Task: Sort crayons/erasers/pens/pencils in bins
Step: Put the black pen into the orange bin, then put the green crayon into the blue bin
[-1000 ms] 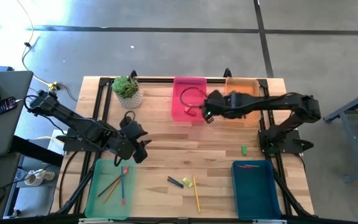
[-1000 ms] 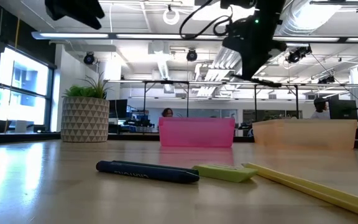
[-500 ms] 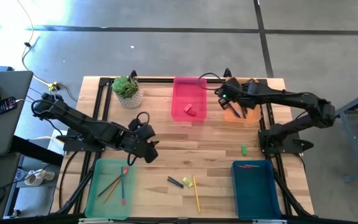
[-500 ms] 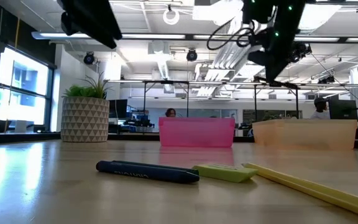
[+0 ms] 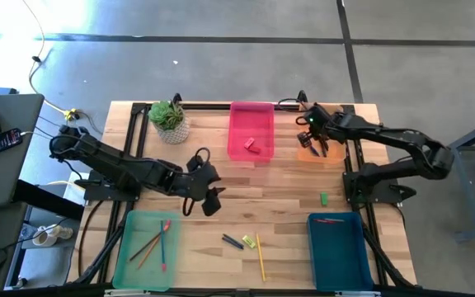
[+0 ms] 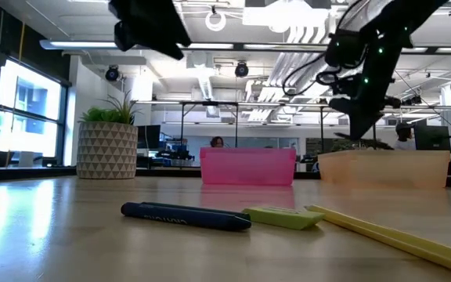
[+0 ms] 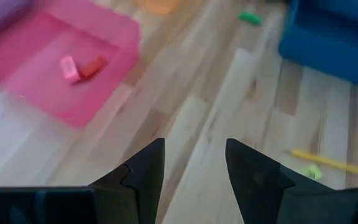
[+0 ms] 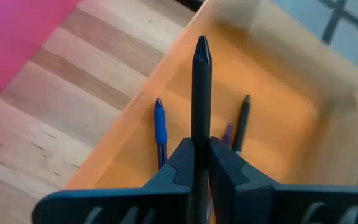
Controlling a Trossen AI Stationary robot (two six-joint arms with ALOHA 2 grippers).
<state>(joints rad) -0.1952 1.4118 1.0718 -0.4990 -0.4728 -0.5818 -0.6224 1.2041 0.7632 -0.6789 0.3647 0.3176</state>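
Only the right wrist view shows the right end effector [image 8: 201, 163] clenched on a black pen [image 8: 201, 93] above the orange bin [image 8: 278, 118], where a blue pen [image 8: 160, 129] and a dark pen [image 8: 242, 121] lie. Overhead, the left end effector [image 5: 210, 198], fingers parted and empty, hangs over bare table [image 5: 287, 186] between pink bin [image 5: 251, 132] and green bin [image 5: 148, 239]. Low down, two dark crayons [image 6: 185, 216], a yellow-green eraser [image 6: 284, 217] and yellow pencil [image 6: 390, 233] lie close together.

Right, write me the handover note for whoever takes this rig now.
Right gripper: shut on a black pen, over the orange bin, which holds a blue pen and others.
Left gripper: open, empty, above mid-table.
Done: two erasers in the pink bin, pencils in the green bin, crayon in the teal bin.
Left: two dark sticks, yellow eraser, yellow pencil, green eraser.
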